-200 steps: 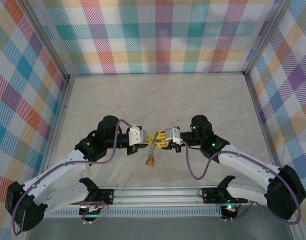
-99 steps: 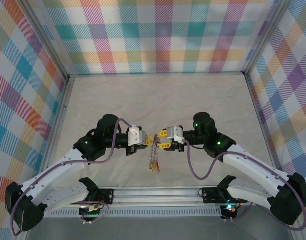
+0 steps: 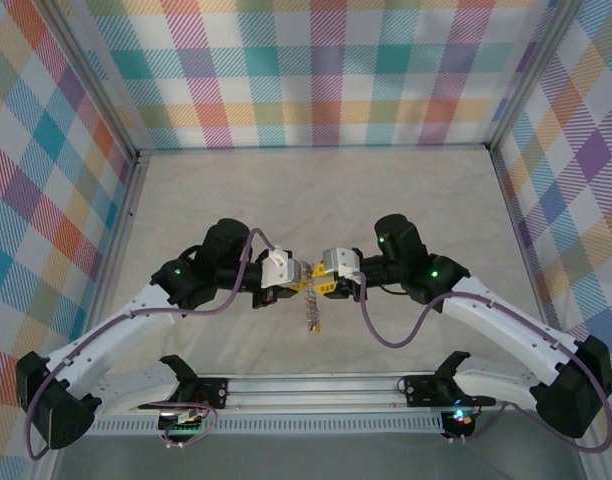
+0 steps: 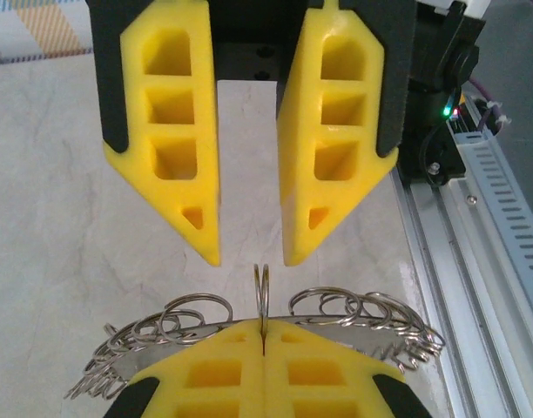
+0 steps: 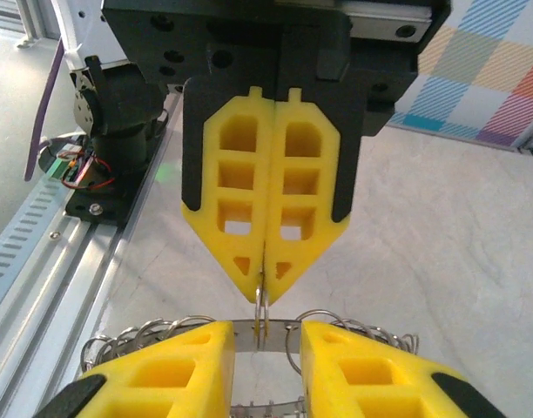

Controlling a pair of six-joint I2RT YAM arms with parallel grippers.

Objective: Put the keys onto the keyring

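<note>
Wrist views, unlike overhead, show left gripper [image 4: 262,331] pinching keyring [image 5: 246,328], right gripper [image 5: 266,340] open.

Left claw [image 4: 261,341]: was yellow with black backing
Right claw [image 5: 267,338]: was yellow too
Keyring [image 4: 371,326]: was silvery grey
Desk [image 3: 316,195]: was pale cream, faintly mottled
Walls [image 3: 326,70]: were pastel plaid

Keyring [image 4: 362,326] middle behind the left claw [image 4: 262,348], lower half past the bottom edge; keys [image 3: 311,312] overhead a tiny blur.

text: none legible | labels: none legible | brands: none | numbers: none | signs: none
</note>
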